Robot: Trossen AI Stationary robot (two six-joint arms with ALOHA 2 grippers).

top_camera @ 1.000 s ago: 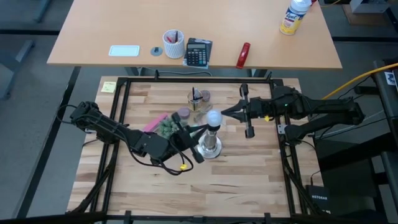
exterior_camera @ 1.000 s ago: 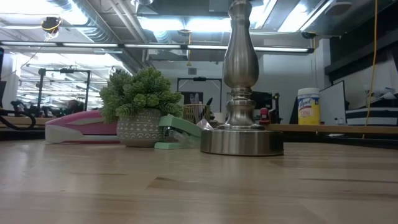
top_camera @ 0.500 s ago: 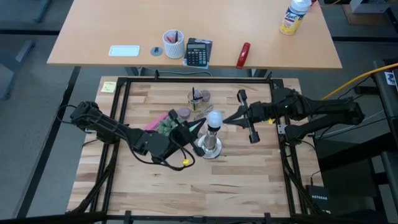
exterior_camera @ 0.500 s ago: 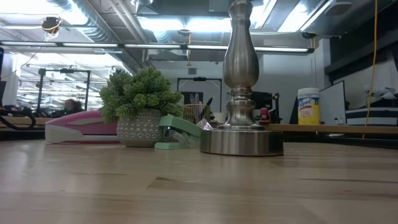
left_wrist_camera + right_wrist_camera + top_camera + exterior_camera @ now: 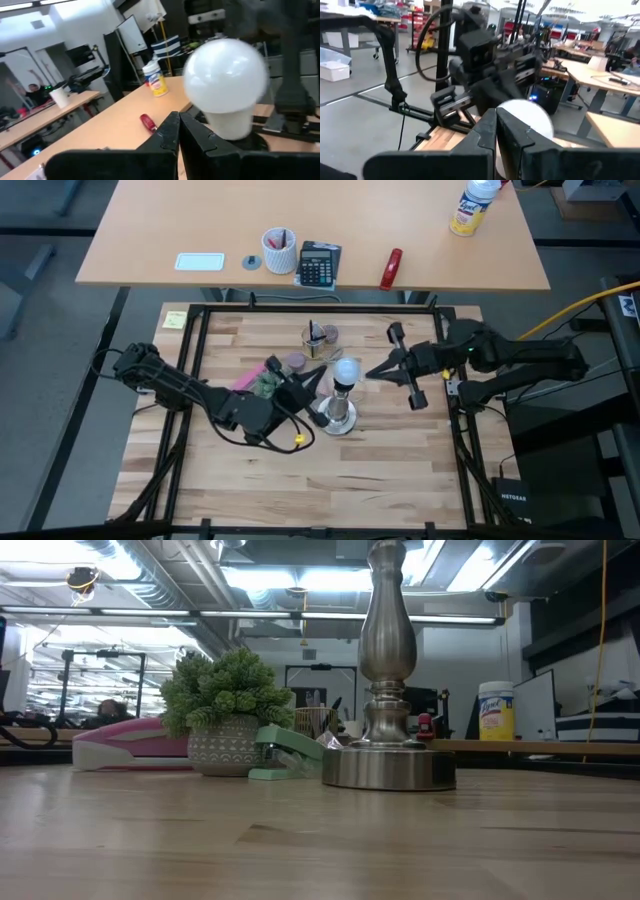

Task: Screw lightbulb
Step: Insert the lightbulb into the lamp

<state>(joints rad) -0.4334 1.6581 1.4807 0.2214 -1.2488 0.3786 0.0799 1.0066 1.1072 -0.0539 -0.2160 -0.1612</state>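
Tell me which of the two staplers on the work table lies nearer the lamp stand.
The green stapler: in the low view its nose ends right beside the stand's round base, while the pink stapler lies farther off, beyond the potted plant.

Scanning for anything I can read, and it's slim. In the low view, at the right of the frame, the white wipes canister [image 5: 496, 710] carries a blue logo that I make out as "Lysol". In the high view, lower right corner, a black box [image 5: 518, 498] shows small white lettering that looks like "NETGEAR", though it's tiny and I'm not sure of it. The calculator [image 5: 319, 264] near the top centre has keys too small for me to read. Nothing else legible from where I sit
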